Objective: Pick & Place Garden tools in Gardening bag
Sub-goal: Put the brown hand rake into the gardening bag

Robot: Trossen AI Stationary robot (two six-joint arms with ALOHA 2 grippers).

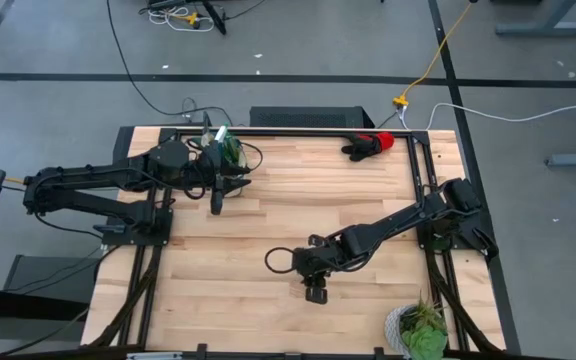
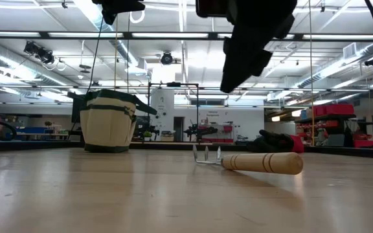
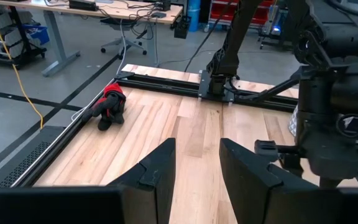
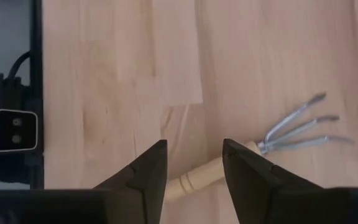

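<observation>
On table, one rake [image 4: 272,147], one bag [image 2: 108,121], both tools [image 4: 193,163] [image 3: 197,163] released, empty.

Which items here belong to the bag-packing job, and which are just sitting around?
Job:
- mini rake, below open right hand
- gloves
- gardening bag
- open left hand, empty

Bystanders:
- potted plant
- yellow cable on floor

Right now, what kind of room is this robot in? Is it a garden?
Not a garden. It looks like an indoor workshop or robotics lab: strip lights hang from an open ceiling, cables trail across a grey floor, and a desk and red storage bins stand beyond the wooden table.
</observation>
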